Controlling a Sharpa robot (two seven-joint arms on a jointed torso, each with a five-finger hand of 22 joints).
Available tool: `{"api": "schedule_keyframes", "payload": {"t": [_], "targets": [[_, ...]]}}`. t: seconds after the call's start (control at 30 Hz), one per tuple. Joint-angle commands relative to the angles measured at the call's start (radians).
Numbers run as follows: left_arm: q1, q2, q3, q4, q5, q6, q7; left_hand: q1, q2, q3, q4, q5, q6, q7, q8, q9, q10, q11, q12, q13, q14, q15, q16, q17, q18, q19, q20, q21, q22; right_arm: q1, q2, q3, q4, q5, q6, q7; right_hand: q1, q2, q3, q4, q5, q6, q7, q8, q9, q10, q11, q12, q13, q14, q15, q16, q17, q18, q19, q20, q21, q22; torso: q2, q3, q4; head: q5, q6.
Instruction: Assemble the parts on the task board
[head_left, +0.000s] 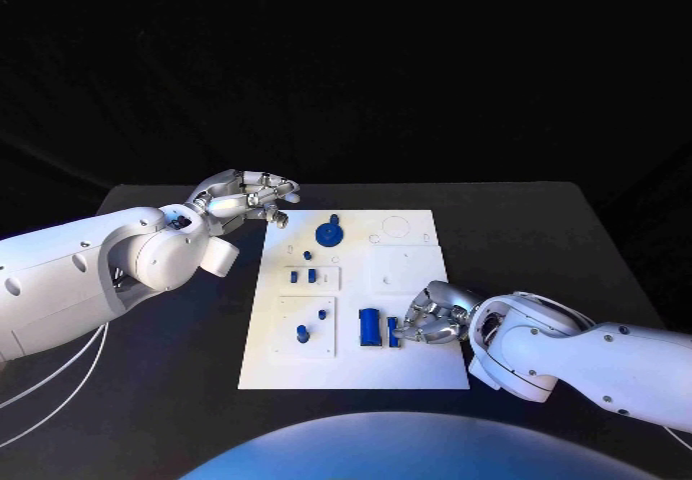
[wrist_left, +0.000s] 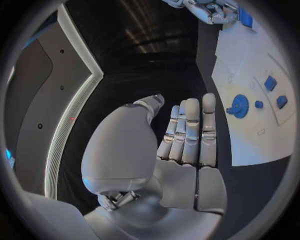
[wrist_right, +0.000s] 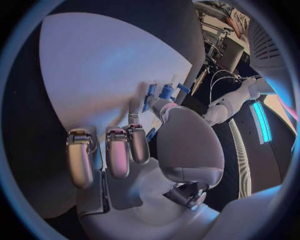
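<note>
White task board lies mid black worktop, small blue parts on it: gear at far end, pegs near right robot hand. Right robot hand hovers over board by pegs; grip unclear. Left robot hand open, empty, off board's far left corner.
</note>
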Motion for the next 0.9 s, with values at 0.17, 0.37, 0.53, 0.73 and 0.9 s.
{"api": "schedule_keyframes", "payload": {"t": [0.17, 0.37, 0.53, 0.73, 0.9], "targets": [[0.000, 0.002, 0.001, 0.001, -0.001, 0.014, 0.005, -0.008, 0.001, -0.004, -0.002, -0.001, -0.005, 0.001, 0.005, 0.002, -0.007, 0.002, 0.006, 0.001, -0.002, 0.004, -0.006, -0.001, 0.010, 0.008, 0.000, -0.006, 0.001, -0.001, 0.010, -0.001, -0.005, -0.033, 0.009, 0.005, -0.006, -0.009, -0.004, -0.002, -0.009, 0.008, 0.000, -0.002, -0.001, 0.029, -0.008, 0.006, 0.159, 0.098, -0.007, 0.002, 0.238, -0.007, 0.105, -0.008, 0.005, 0.263, 0.000, 0.0000, 0.0000, -0.002, 0.000], [0.000, 0.002, 0.001, 0.001, -0.001, 0.013, 0.005, -0.008, 0.001, -0.004, -0.002, -0.001, -0.005, 0.001, 0.005, 0.002, -0.007, 0.002, 0.006, 0.001, -0.002, 0.004, -0.006, -0.001, 0.010, 0.008, 0.000, -0.006, 0.001, 0.000, 0.001, 0.000, 0.008, -0.031, -0.008, 0.023, -0.011, -0.009, -0.009, 0.004, -0.011, 0.009, 0.001, -0.002, 0.000, 0.029, -0.007, 0.005, 0.158, 0.098, -0.007, 0.002, 0.237, -0.007, 0.105, -0.008, 0.005, 0.263, -0.001, -0.0003, -0.0006, 0.001, 0.000], [0.000, 0.003, 0.000, -0.001, 0.002, 0.007, 0.010, -0.009, 0.002, -0.004, -0.002, -0.001, -0.005, 0.001, 0.006, 0.002, -0.008, 0.002, 0.007, 0.001, -0.002, 0.004, -0.006, -0.001, 0.010, 0.009, 0.000, -0.007, 0.001, 0.022, -0.021, 0.003, 0.022, 0.019, -0.048, 0.097, -0.016, -0.016, -0.027, 0.017, -0.011, -0.002, 0.004, -0.007, 0.000, 0.023, -0.005, -0.005, 0.151, 0.096, -0.005, -0.003, 0.228, -0.006, 0.103, -0.007, 0.003, 0.263, -0.004, -0.0012, -0.0011, -0.001, 0.000], [-0.002, 0.012, -0.004, -0.007, 0.016, -0.018, 0.030, -0.012, -0.001, -0.007, -0.002, -0.002, -0.007, 0.002, 0.006, 0.001, -0.008, 0.002, 0.007, 0.001, -0.005, 0.005, -0.008, -0.001, 0.009, 0.008, 0.001, -0.009, 0.001, 0.075, -0.026, 0.004, -0.029, 0.229, -0.105, 0.305, 0.025, -0.010, -0.035, 0.021, -0.001, -0.095, 0.040, -0.047, -0.002, -0.031, 0.025, -0.085, 0.092, 0.084, 0.018, -0.029, 0.183, 0.016, 0.056, 0.011, -0.090, 0.232, -0.015, -0.0081, -0.0021, -0.007, 0.000], [-0.013, 0.031, -0.007, -0.027, 0.045, -0.063, 0.067, -0.018, -0.001, -0.010, -0.001, -0.006, -0.017, 0.004, 0.010, 0.000, -0.007, 0.004, 0.014, 0.004, -0.055, 0.010, -0.051, -0.018, 0.008, -0.020, 0.005, -0.046, -0.011, 0.126, 0.013, 0.004, -0.166, 0.568, -0.119, 0.514, 0.054, -0.006, -0.009, -0.011, 0.102, -0.182, 0.079, -0.079, -0.004, -0.307, 0.061, -0.491, -0.218, -0.012, 0.051, -0.220, -0.077, 0.086, -0.114, 0.041, -0.423, 0.117, -0.038, -0.0205, -0.0037, -0.015, 0.013]]}}
